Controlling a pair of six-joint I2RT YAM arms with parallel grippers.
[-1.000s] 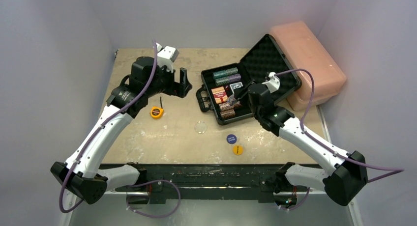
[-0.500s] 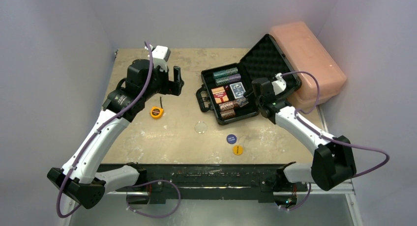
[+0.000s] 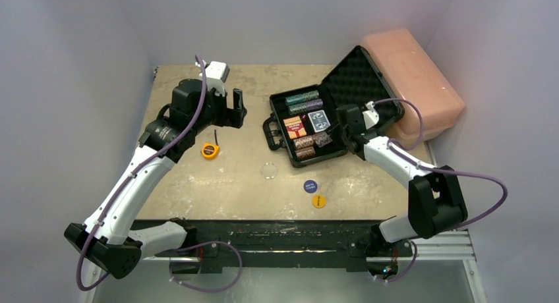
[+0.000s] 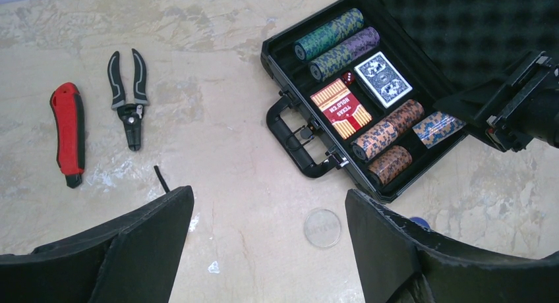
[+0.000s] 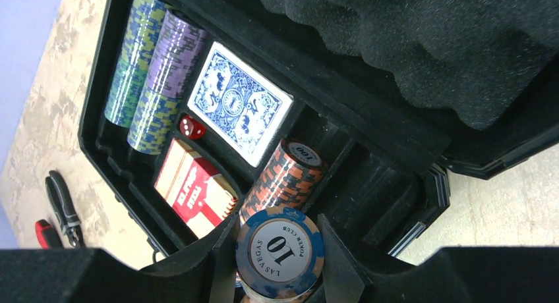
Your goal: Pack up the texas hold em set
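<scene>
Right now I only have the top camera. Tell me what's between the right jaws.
Observer: A stack of blue-edged chips, the top one marked 10, sits between the right jaws. I cannot tell whether they are pinching it.
Operator: Report anything hidden under the left arm.
Observer: Pliers and a red-handled tool lie on the table, left of the case.
Operator: Find the die for me.
Observer: The red die is already in the case, beside the blue deck.
</scene>
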